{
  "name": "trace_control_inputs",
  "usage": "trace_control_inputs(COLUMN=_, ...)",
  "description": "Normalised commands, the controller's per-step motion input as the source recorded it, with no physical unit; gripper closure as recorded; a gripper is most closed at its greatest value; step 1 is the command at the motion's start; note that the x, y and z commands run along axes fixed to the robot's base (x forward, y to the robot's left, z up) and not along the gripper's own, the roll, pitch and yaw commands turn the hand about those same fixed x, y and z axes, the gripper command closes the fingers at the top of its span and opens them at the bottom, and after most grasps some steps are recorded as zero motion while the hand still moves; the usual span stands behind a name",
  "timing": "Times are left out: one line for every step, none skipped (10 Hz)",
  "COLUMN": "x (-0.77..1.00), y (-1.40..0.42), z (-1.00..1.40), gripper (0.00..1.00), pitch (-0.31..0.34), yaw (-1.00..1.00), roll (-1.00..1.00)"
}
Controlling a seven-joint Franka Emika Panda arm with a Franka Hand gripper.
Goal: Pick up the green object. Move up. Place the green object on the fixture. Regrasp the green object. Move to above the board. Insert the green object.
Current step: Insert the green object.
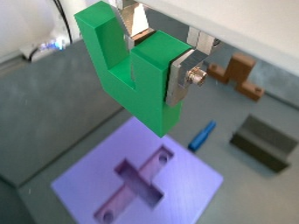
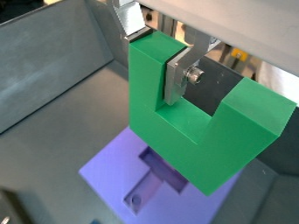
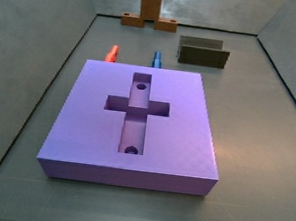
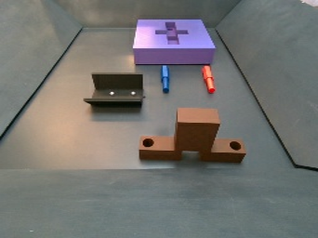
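green object in gripper, above board

Colours on record. My gripper: silver finger plates, clamped on the green object, plain bright green. Board: flat purple, slot and holes darker. Fixture: dark olive-brown. Cross-shaped block: brown. Two pegs beside the board's edge: blue peg, red peg. Floor: dull grey.

Floor: grey, walled.
Lying on it: board, fixture, brown cross-shaped block, blue peg, red peg.
Gripper: raised above the board.
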Motion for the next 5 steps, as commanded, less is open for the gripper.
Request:
trace_control_inputs(x=0.37, y=-0.3, z=-0.32, gripper=1.0, pitch=-0.184, yaw=0.09, roll=-0.34)
trace_control_inputs(x=0.38, y=-0.21, z=-0.41, gripper=1.0, pitch=-0.176, yaw=0.12, roll=-0.3)
trace_control_inputs(x=0.44, y=-0.07, z=-0.58, gripper=1.0, pitch=-0.119, yaw=0.24, roll=-0.25)
trace_control_inputs(x=0.49, y=-0.04, z=-0.61, gripper=1.0, pitch=-0.107, yaw=0.29, roll=-0.24)
trace_control_inputs(x=0.53, y=-0.02, z=-0.64, gripper=1.0, pitch=-0.099, yaw=0.34, roll=-0.23)
